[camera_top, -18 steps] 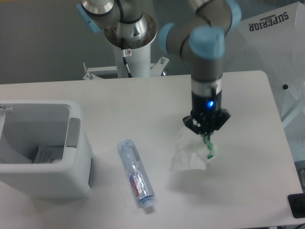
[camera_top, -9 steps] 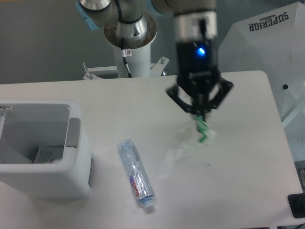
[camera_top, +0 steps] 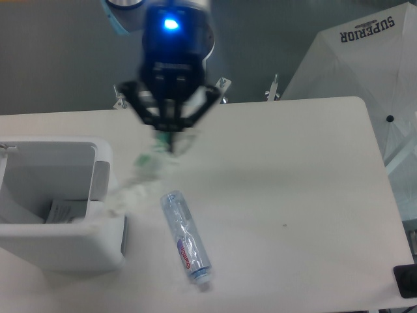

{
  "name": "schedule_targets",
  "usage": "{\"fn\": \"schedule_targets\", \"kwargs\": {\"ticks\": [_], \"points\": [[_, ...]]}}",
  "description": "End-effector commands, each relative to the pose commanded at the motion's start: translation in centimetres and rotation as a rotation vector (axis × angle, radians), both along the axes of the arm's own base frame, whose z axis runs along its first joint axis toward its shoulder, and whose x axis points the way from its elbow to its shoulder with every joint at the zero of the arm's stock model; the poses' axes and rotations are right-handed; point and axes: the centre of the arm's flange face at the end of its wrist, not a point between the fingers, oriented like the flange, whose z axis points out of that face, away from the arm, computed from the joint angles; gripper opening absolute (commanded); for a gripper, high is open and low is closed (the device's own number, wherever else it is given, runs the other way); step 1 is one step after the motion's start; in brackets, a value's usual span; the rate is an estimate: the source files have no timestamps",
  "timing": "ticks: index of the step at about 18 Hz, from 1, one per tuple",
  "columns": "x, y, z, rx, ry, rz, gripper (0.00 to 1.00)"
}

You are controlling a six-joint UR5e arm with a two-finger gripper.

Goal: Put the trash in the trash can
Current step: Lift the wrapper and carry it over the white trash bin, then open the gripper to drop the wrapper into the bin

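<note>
My gripper (camera_top: 171, 138) hangs high over the table, left of centre, blurred by motion, shut on the crumpled clear plastic wrapper (camera_top: 140, 173) with a green edge strip. The wrapper dangles down and to the left, its lower end near the right rim of the white trash can (camera_top: 111, 244). That can stands at the left edge of the table, with a grey inner side panel and a scrap of paper inside. A clear plastic bottle (camera_top: 186, 238) with a purple-red label lies on the table to the right of the can, cap toward the front.
A white folded cover (camera_top: 365, 59) marked SUPERIOR stands beyond the table's right back corner. The robot's base column (camera_top: 179, 72) rises at the back edge. A dark object (camera_top: 405, 282) sits at the front right corner.
The gripper has swung from the right half of the table up and to the left, carrying the wrapper with it toward the trash can. The bottle has not moved.
</note>
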Motion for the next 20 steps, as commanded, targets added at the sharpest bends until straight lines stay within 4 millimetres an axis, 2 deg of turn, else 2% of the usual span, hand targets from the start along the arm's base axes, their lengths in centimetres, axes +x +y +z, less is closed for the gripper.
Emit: {"fn": "schedule_targets", "kwargs": {"ticks": [6, 9, 11, 14, 16, 18, 20], "points": [[5.0, 1.0, -2.0, -0.039, 0.012, -0.109, 0.06], [5.8, 1.2, -3.4, -0.058, -0.010, -0.119, 0.06], [7.6, 1.5, -4.9, -0.081, -0.030, -0.144, 0.08], [7.9, 1.3, -6.8, -0.104, -0.084, -0.124, 0.09], [7.9, 1.5, -7.9, -0.123, -0.095, -0.124, 0.15], [7.7, 1.9, -8.9, -0.139, -0.111, -0.120, 0.35], [7.5, 2.1, -9.6, -0.147, -0.148, -0.094, 0.42]]}}
